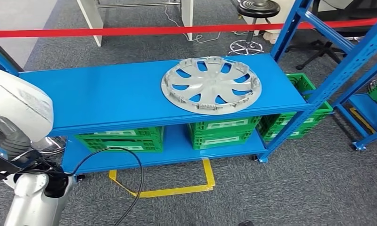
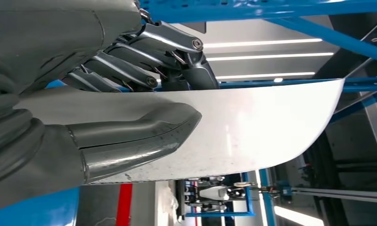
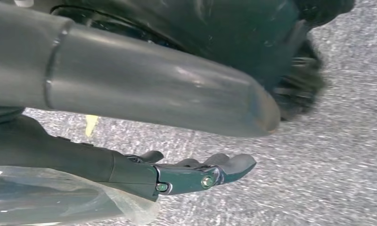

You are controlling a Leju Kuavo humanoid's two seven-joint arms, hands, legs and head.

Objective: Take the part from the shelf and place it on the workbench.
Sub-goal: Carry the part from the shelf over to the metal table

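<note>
Blue steel shelf [image 1: 106,94] carries the round silver plastic wheel cover [image 1: 211,84], flat on the top board, untouched. Green plastic crates [image 1: 120,140] sit beneath. Left hand [image 2: 130,94] has its fingers [image 2: 130,70] and thumb pinching a white curved panel [image 2: 271,122]. Right hand [image 3: 186,141] hangs over the floor, fingers apart, holding nothing. Step: carrying the panel, I judge. Next: left hand must bring the panel to the workbench.

We see the right robot hand [image 3: 177,141] w/ thumb and dark fingers [image 3: 210,172] extended, apart, holding nothing, above grey speckled carpet floor [image 3: 328,155]; a yellow mark [image 3: 91,124] on it.
</note>
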